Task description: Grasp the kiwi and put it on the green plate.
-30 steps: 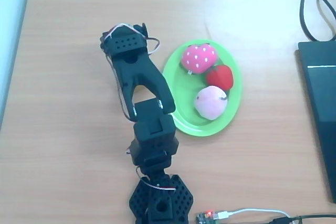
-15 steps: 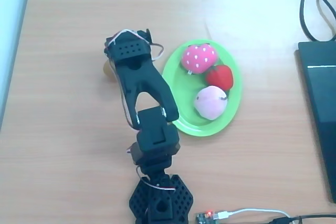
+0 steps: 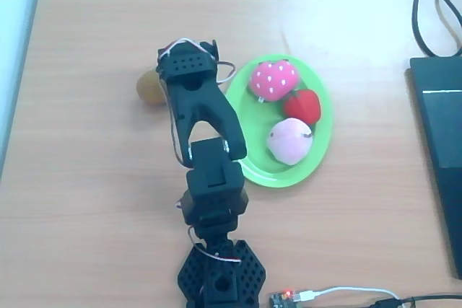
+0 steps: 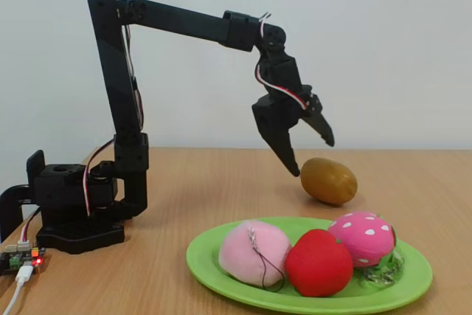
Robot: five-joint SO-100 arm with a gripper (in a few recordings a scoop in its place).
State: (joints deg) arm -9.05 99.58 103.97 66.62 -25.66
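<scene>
One black robot arm (image 4: 122, 101) stands on a wooden table (image 4: 184, 182), its base at the left of the fixed view and its long upper link reaching across to the right. From the end of that link the gripper (image 4: 313, 154) hangs downward with its two fingers spread apart and nothing between them. In the fixed view the longer finger's tip is close beside the kiwi's upper left, though contact cannot be told.

In front of the gripper in the fixed view, nearer the camera, lies the green plate (image 4: 221, 274), an oval with a raised rim. Three soft toy fruits sit close together on it: a pale pink peach (image 4: 254, 252), a red fruit (image 4: 318, 263), and a pink strawberry (image 4: 363, 237) with white dots.

Just below and to the right of the gripper's fingertips, the kiwi (image 4: 329, 180) rests on the table, brown and oval, behind the plate and apart from it. In the overhead view the kiwi (image 3: 150, 87) shows to the left of the arm's wrist, on the opposite side from the plate (image 3: 325, 146).
</scene>
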